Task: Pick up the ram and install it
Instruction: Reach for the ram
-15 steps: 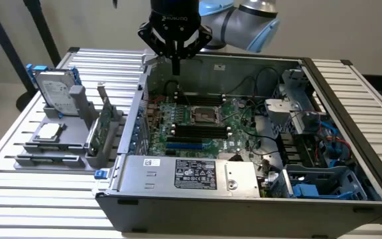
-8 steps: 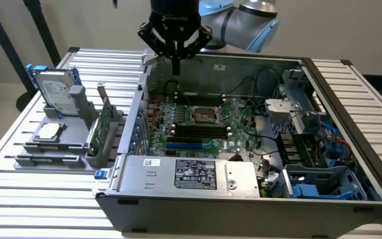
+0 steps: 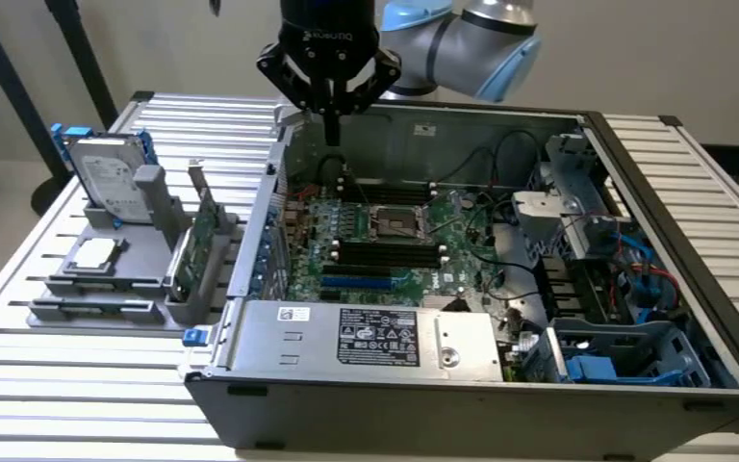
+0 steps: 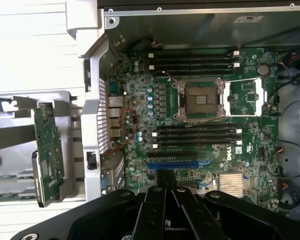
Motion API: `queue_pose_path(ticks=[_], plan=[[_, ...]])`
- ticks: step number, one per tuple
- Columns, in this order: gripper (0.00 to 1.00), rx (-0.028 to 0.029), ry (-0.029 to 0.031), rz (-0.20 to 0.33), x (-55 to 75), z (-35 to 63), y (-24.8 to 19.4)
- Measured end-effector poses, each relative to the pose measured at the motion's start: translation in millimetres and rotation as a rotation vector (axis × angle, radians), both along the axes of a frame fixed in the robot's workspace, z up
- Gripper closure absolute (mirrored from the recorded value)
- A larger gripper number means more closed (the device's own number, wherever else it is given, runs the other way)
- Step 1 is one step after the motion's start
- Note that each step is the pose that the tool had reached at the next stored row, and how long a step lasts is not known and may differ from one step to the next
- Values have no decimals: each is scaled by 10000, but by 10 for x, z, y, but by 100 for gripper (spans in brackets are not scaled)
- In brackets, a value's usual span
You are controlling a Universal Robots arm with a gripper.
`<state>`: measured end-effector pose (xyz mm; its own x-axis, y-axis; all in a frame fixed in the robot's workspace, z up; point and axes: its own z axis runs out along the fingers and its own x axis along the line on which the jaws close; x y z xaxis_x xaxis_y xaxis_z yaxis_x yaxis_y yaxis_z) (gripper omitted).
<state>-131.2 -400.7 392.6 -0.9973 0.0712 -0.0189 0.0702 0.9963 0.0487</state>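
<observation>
Holds both fingers (image 4: 154, 207) pinched together, with nothing visible between them. Hangs, as the black gripper (image 3: 332, 135), over the far corner of the open computer case (image 3: 472, 404) on the exterior view's left, close to the back wall and the perforated rear panel (image 4: 102, 130). Looks down on the motherboard (image 4: 140, 100): two banks of black memory slots (image 4: 195, 135) either side of the bare CPU socket (image 4: 200, 97), all open from above. Meets clutter mostly toward the exterior view's right, among cables and drive cages (image 3: 588, 192). Sits well apart from the ram (image 3: 93, 306), seemingly the long narrow strip along the near edge of the gray tray (image 3: 132, 269) outside the case, though too small to be sure. Shares no contact with the hard drive (image 3: 107, 178) at the tray's far end or the upright green expansion card (image 3: 196, 245) beside the case wall.
</observation>
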Motion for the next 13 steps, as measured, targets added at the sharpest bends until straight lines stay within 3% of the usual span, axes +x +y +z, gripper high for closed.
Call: queue_pose_path(ticks=[13], plan=[[89,0,2,0,-585,-16,-97]])
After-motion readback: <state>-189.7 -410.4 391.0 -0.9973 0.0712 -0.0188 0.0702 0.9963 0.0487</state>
